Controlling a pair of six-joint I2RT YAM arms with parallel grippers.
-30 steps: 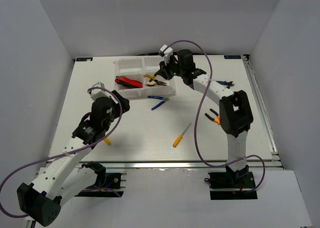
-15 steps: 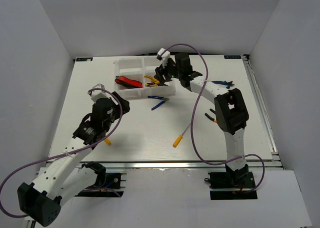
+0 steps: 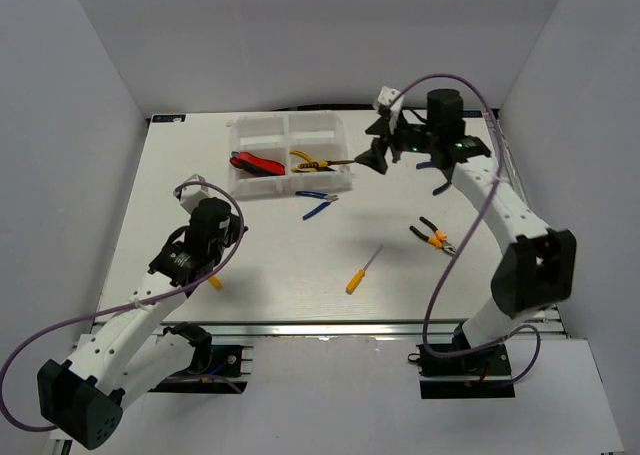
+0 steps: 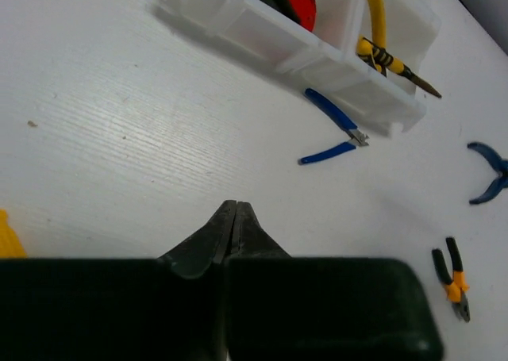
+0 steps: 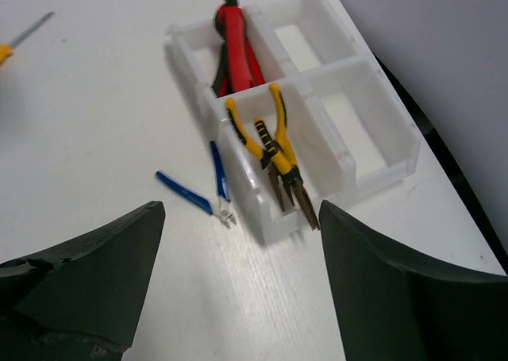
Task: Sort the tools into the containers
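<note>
Black left end effector [image 4: 236,206] together, right end effector [image 5: 238,210] apart; dark-blue pliers [image 4: 482,151] plainest left-wrist.

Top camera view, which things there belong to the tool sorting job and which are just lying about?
Job:
- organiser tray
- red cutters and yellow pliers in it
- blue pliers beside it
- orange-and-black pliers, orange-handled screwdriver and yellow handle, loose on the table

Just there:
- purple cables
- metal rail along the near edge
</note>
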